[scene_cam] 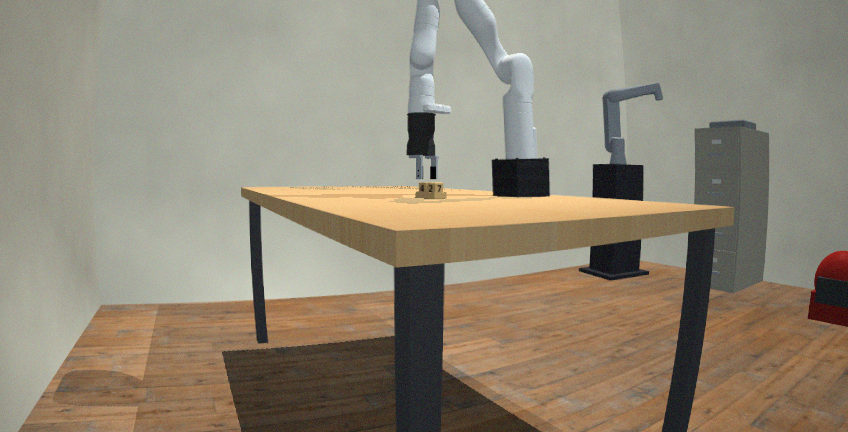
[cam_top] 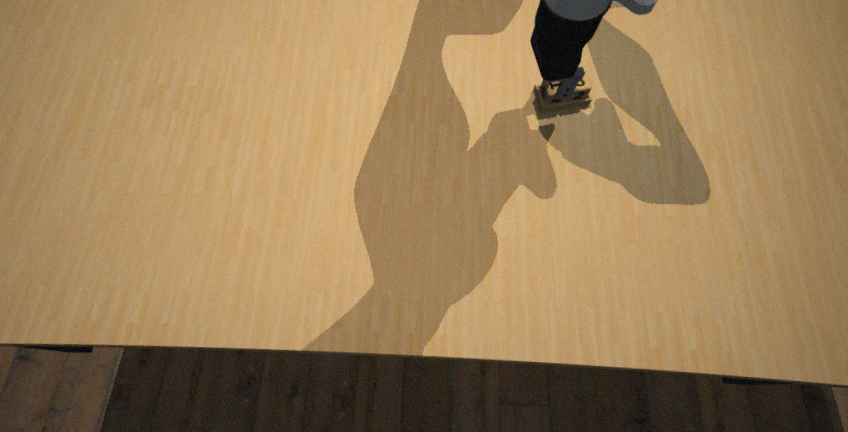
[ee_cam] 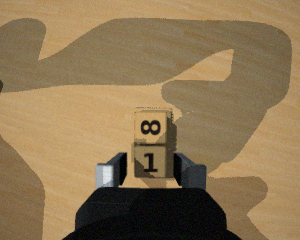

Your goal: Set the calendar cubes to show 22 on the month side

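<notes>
The wooden calendar [scene_cam: 430, 190] stands on the table top near the far side; it also shows in the top view [cam_top: 562, 101], mostly hidden under my wrist. In the wrist view two wooden cubes sit side by side: the farther cube [ee_cam: 154, 127] shows 8 on top and the nearer cube [ee_cam: 150, 160] shows 1 on top. My gripper [ee_cam: 150, 164] is open, pointing straight down, with one finger on each side of the nearer cube. In the exterior view the gripper [scene_cam: 426, 175] hangs just above the cubes. The digits on the calendar's side are too small to read surely.
The arm's black base [scene_cam: 520, 176] stands on the table behind the calendar. A second grey arm on a black pedestal [scene_cam: 617, 180] and a filing cabinet [scene_cam: 731, 201] stand off the table. The table's front edge [cam_top: 416, 356] is far from the calendar.
</notes>
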Available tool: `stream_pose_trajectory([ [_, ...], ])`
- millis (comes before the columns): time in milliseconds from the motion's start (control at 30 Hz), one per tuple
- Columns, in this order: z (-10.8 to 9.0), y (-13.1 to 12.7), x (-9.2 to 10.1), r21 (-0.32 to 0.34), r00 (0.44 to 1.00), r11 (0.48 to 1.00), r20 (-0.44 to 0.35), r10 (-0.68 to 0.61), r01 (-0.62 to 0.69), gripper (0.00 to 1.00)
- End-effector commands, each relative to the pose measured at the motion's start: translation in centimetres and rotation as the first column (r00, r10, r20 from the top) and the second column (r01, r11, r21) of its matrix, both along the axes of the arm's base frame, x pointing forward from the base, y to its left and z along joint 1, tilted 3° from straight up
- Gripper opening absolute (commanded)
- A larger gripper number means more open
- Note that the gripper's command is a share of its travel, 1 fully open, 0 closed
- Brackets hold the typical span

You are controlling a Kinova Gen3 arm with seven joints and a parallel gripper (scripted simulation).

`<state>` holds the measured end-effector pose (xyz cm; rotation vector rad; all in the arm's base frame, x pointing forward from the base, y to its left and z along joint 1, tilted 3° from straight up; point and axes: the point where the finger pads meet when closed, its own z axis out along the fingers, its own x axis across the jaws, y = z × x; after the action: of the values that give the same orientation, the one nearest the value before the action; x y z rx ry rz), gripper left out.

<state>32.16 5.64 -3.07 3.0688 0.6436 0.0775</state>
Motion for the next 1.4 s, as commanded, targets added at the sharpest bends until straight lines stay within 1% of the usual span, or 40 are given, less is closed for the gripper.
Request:
stream_pose_trajectory([
  [0, -0.1, 0.1, -0.2, -0.001, 1.000, 1.000, 0.000, 0.000, 0.000, 0.90],
  [233, -0.5, 0.2, -0.1, 0.001, 1.000, 1.000, 0.002, 0.001, -0.001, 0.90],
  [600, -2.3, 0.2, 0.3, 0.003, 1.000, 1.000, 0.006, 0.000, 0.000, 0.90],
  [833, -2.9, 0.3, 0.4, 0.003, 1.000, 1.000, 0.007, 0.000, 0.000, 0.90],
  [1367, -3.0, 0.3, 0.3, 0.003, 1.000, 1.000, 0.004, 0.000, 0.000, 0.90],
])
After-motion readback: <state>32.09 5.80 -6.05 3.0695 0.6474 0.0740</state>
